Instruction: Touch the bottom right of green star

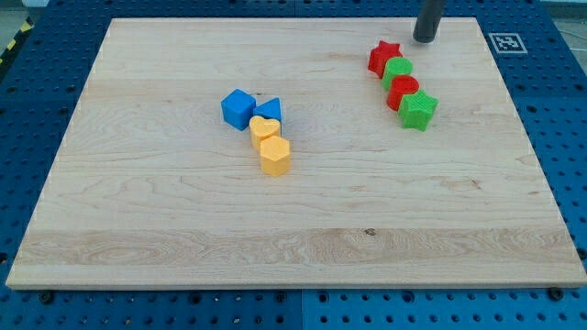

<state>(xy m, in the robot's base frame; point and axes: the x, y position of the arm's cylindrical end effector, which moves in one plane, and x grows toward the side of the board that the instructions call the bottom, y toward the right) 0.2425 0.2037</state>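
green star (418, 110), ridged points, beside red block (402, 91)

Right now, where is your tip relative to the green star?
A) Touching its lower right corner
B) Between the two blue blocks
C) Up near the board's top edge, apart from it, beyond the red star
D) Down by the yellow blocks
C: my tip stands near the view's top edge, apart from the green star, up and right of the red star.

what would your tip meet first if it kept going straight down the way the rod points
The rod points straight down, and my tip already sits at the wooden board near the view's top edge, so it would meet bare wood first. The red star lies down and to the view's left, apart from it; exact contact is unclear.
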